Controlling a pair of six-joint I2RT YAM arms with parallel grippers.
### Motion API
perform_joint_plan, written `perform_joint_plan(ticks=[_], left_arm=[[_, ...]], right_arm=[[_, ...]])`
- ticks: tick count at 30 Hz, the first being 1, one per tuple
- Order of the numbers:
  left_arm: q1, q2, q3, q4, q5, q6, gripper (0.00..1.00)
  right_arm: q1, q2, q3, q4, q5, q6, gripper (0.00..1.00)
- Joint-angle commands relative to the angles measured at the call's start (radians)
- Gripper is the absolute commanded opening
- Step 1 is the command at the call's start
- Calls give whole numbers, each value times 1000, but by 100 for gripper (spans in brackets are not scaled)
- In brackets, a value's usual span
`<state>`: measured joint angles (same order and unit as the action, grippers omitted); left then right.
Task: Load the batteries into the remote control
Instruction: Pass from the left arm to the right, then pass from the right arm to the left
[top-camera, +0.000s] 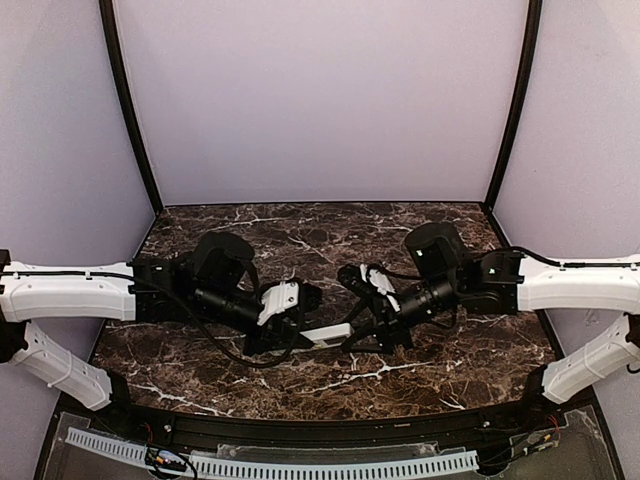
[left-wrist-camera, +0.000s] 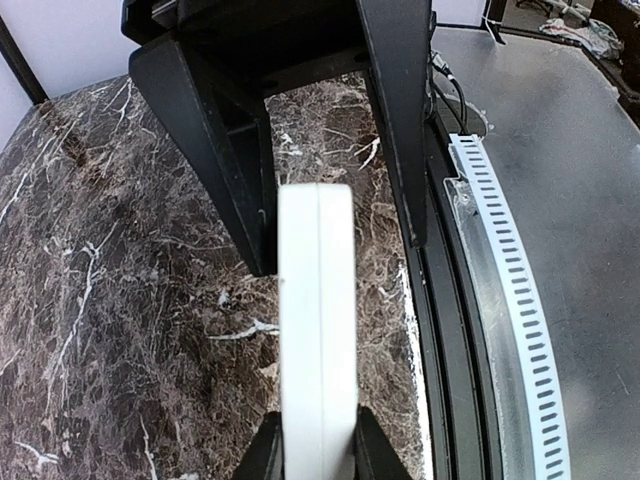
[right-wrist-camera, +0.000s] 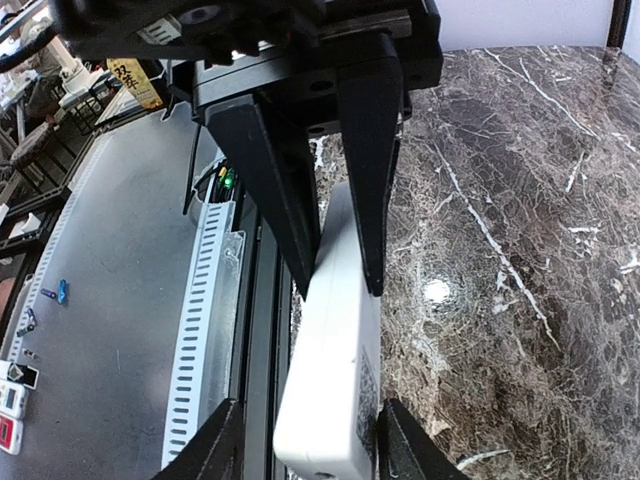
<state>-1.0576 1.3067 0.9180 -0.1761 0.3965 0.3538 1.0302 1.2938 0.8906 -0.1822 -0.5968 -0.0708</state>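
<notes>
**Satin plastic, polished stone**

The slim white plastic remote control (left-wrist-camera: 316, 320) is smooth with a soft satin sheen. The dark brown, white-veined marble-look tabletop (right-wrist-camera: 520, 250) is glossy, catching a bright glare spot. The left gripper (right-wrist-camera: 342, 288) has fingers (right-wrist-camera: 365, 170) of matt black plastic. The white slotted strip (left-wrist-camera: 510, 290) at the front looks like dull plastic.

The remote control (top-camera: 326, 334) is between left end effector (left-wrist-camera: 317, 452) and right end effector (right-wrist-camera: 310, 440).

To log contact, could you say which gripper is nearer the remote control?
Left. Left gripper clamps the remote control; right gripper straddles its other end, with a gap.
</notes>
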Motion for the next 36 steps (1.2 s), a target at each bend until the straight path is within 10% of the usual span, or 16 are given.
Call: perform_joint_plan(ticks=[1,11,20,36], left_arm=[[15,-36,7,44,80,-39,7],[20,-42,-2,59,73,-53,20],[43,-150,-58,156,-111,-125,78],[15,-39,-76,77,-456,-192,79]], right_arm=[[14,22,36,-3,2,-16,43],[12,31,48,-2,29,16,1],[-134,99,41,12,-57,181,0],[-240,325,-20,296,-177,667,0]])
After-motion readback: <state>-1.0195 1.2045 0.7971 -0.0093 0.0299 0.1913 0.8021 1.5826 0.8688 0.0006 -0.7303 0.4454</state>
